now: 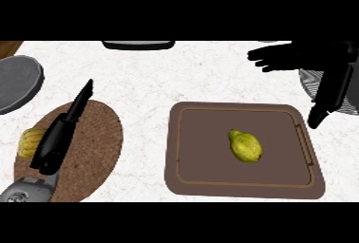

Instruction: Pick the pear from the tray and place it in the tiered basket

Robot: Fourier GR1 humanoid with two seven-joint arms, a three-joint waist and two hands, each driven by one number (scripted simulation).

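1. Pear (245,145) lay near the middle of the brown tray (189,180), tilted, nothing touching it.
2. Tray sat on the white marbled counter (154,80), right of centre, handle bar along its right side.
3. Right robot hand (280,58) was at the upper right, above the tray's far corner, fingers spread and relaxed, holding nothing, well apart from the pear.
4. Dark thumb of that hand pointed down toward the tray's right edge, partly covering the wire tiered basket (308,80) at the right border.
5. Left robot hand (60,135) was over the round cork mat (98,142) at the left, fingers straight and extended, holding nothing.
6. Yellow ribbed item (28,142) sat at the mat's left edge, mostly hidden by the left hand; could not tell what it was.
7. Grey round plate (17,83) at upper left, dark object (138,45) at top edge, both well clear of the tray.
8. Nothing lay between the pear and the right hand.
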